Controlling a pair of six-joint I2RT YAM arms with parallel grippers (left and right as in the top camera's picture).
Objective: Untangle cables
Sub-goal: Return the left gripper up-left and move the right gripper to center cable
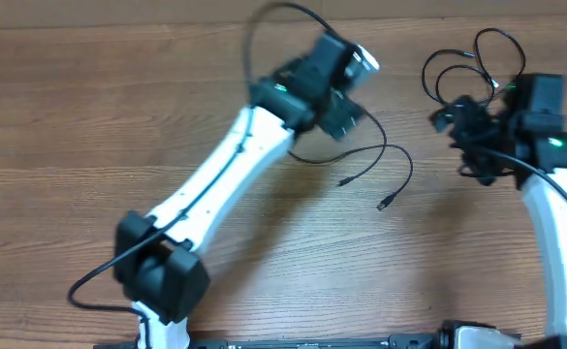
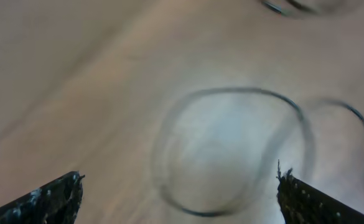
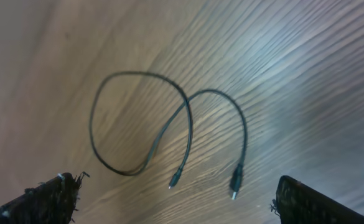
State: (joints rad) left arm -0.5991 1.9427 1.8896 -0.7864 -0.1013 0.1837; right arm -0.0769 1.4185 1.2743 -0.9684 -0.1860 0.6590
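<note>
One thin black cable (image 1: 400, 155) lies on the wooden table (image 1: 89, 107) at centre, its two plug ends (image 1: 383, 204) pointing toward the front. My left gripper (image 1: 345, 116) hovers over the cable's far part. In the left wrist view the gripper (image 2: 178, 200) is open, with a blurred cable loop (image 2: 303, 124) on the wood below it and nothing between the fingers. A second cable (image 1: 479, 53) lies looped at the far right, next to my right gripper (image 1: 463, 138). The right wrist view shows that gripper (image 3: 177, 198) open and the centre cable, whose two plugs (image 3: 236, 182) lie free.
The left arm (image 1: 215, 179) crosses the table diagonally from its base (image 1: 162, 276) at the front left. A thicker black arm wire (image 1: 264, 24) arcs above the left wrist. The right arm (image 1: 559, 223) runs along the right edge.
</note>
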